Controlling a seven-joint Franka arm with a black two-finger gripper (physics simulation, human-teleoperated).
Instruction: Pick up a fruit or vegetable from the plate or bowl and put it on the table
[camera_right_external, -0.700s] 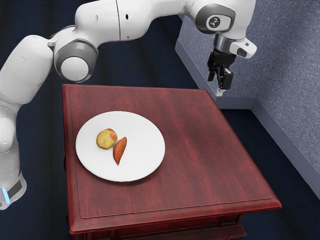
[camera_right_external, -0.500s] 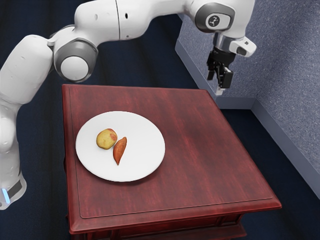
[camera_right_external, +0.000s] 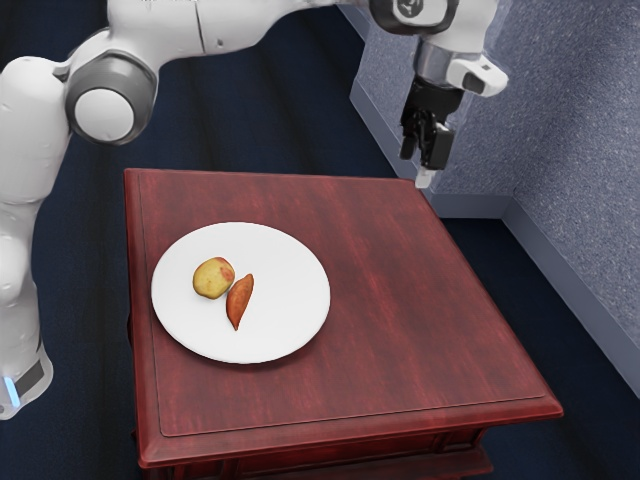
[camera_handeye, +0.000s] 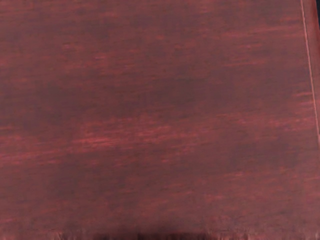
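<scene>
My gripper (camera_right_external: 421, 158) hangs in the air over the table's far corner, at the upper right of the exterior view. Its black fingers stand apart with nothing seen between them. Well away from it, a white plate (camera_right_external: 285, 320) rests on the red-brown wooden table (camera_right_external: 400, 310). On this plate a round yellow fruit or vegetable (camera_right_external: 213, 278) with a reddish patch lies beside a slim orange-brown one (camera_right_external: 240, 300) with pointed ends. In the wrist view, the tabletop (camera_handeye: 160, 100) lies under my hand.
A table edge (camera_handeye: 314, 75) runs along one side in the wrist view. Behind the gripper rises a grey-blue speckled wall (camera_right_external: 570, 170). Dark blue floor (camera_right_external: 265, 125) surrounds the table.
The hand has shifted a little toward the exterior view's left and slightly up in that view, and the arm's links have moved with it. Plate and food have stayed where they were.
</scene>
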